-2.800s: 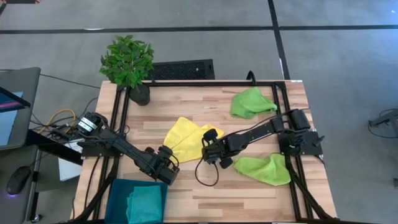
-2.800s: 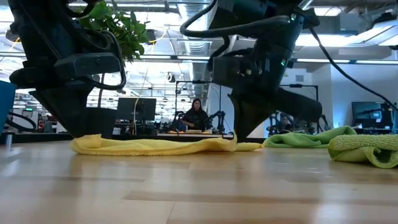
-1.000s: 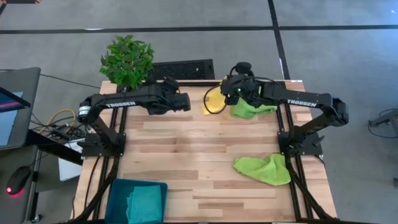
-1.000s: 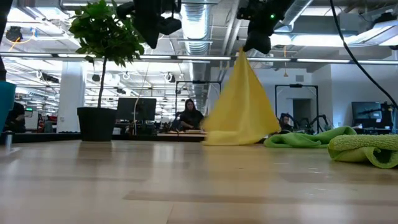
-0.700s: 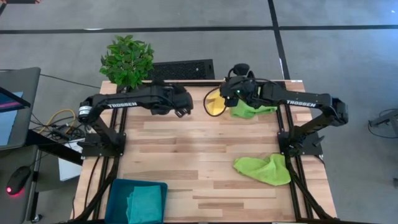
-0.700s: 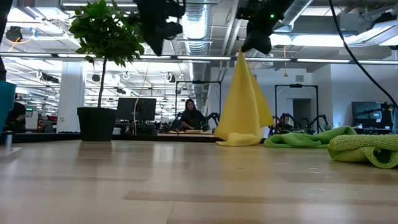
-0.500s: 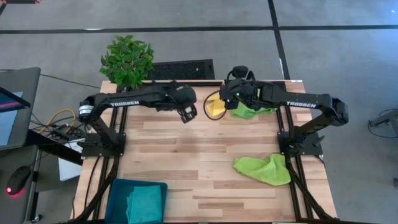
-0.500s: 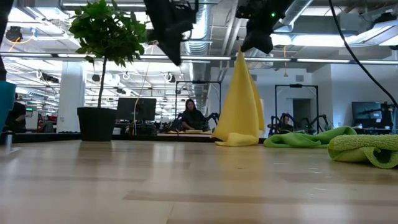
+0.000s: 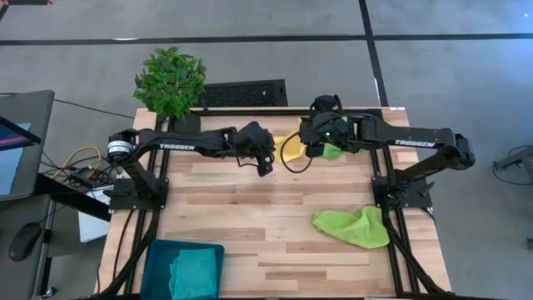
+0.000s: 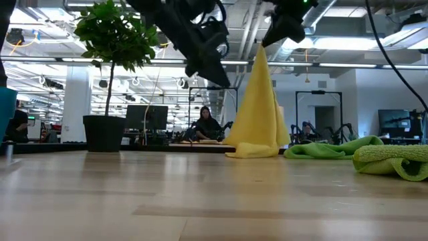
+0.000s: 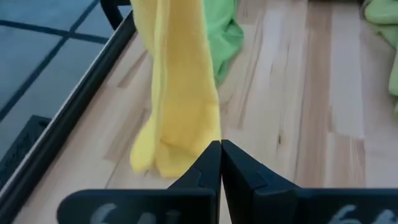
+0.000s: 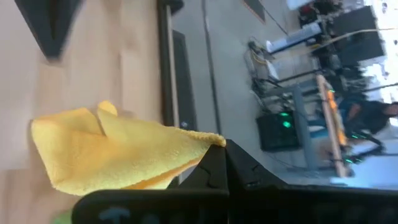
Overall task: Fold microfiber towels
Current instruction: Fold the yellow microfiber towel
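Note:
A yellow microfiber towel (image 10: 257,110) hangs as a narrow cone from my right gripper (image 10: 262,41), which is shut on its top over the far middle of the table (image 9: 306,143). My left gripper (image 9: 266,165) is shut and empty. It slants down just left of the yellow towel (image 11: 180,93), clear of it in the low view (image 10: 215,75). One lime green towel (image 9: 336,151) lies behind the yellow one, and a second (image 9: 354,226) lies crumpled near the right edge. A teal towel (image 9: 197,273) lies in the tray. My right gripper pinches one corner of the yellow towel (image 12: 211,142) between its two shut fingers, coming from above at a slant. The towel hangs below the fingers in loose folds, and its lower end (image 10: 251,150) rests bunched on the table.
A potted plant (image 9: 171,83) stands at the far left corner. A dark teal tray (image 9: 158,260) sits at the near left edge. The black frame rail (image 9: 250,111) runs along the far edge. The wooden table top (image 9: 250,208) shows bare in the middle.
My left gripper has swung up and to the right toward the yellow towel, tipping from steeply down to a slant, and has stayed shut. My right gripper has shifted up and toward the far edge. The hanging towel has gone from a broad swinging shape to a narrower cone.

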Robot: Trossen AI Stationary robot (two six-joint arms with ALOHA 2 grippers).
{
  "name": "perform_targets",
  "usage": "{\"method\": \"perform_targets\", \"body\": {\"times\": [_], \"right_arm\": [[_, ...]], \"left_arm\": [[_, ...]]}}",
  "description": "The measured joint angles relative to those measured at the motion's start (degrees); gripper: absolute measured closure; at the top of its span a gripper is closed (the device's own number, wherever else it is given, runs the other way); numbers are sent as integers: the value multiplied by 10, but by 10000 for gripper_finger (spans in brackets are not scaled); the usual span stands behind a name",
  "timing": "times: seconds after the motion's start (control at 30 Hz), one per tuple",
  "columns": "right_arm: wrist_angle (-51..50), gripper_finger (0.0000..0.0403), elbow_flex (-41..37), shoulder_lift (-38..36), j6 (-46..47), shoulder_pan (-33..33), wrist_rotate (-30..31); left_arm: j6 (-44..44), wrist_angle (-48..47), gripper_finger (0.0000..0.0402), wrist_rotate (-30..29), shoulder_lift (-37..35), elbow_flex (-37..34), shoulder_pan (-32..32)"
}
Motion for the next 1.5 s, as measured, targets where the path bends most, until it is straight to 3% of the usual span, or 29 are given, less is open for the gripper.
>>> {"method": "perform_targets", "body": {"times": [0.4, 0.73, 0.9, 1.1, 1.5], "right_arm": [[-12, 401, 0, -10, 15, 0, -18], [-9, 401, 0, -9, 15, 0, -17], [-9, 401, 0, -9, 15, 0, -17], [-10, 399, 0, -9, 15, 0, -12], [-15, 397, 0, -9, 15, 0, -12]], "left_arm": [[60, 61, 393, -23, 27, -24, -5], [116, 69, 294, -49, 38, -23, 4], [112, 78, 266, -49, 60, -24, 22], [123, 127, 259, -46, 91, -19, 27], [131, 113, 260, -61, 153, -21, 33]]}}
